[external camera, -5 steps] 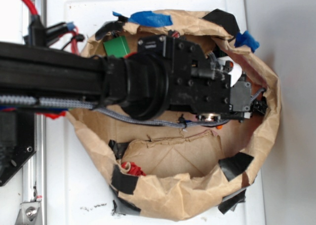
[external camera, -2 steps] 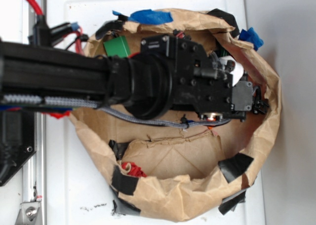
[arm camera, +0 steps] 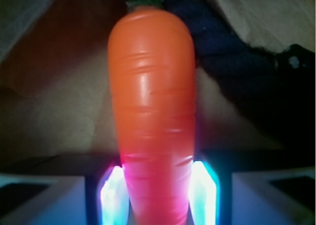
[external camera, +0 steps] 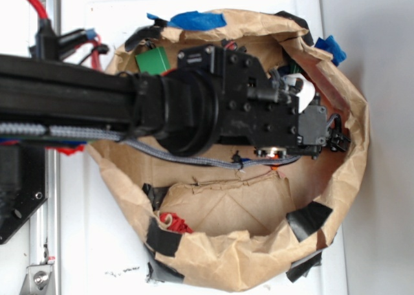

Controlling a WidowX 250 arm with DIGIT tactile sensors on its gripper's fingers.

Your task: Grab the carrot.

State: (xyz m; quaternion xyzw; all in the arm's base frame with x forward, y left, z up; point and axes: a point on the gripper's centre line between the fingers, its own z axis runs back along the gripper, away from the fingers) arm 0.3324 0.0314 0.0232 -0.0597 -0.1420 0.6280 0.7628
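- A white table [external camera: 97, 243] holds one taped brown paper bag [external camera: 226, 256].
- No readable writing.
- One orange carrot [arm camera: 150, 116] at frame centre, clamped between the gripper [arm camera: 158, 193] fingers.

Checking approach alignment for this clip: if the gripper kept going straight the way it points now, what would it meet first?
The glossy orange plastic toy carrot. In the wrist view it already lies lengthwise between the gripper jaws, which flank its narrow end. Whether they already touch it is unclear. Below is probably the brown paper bag floor.
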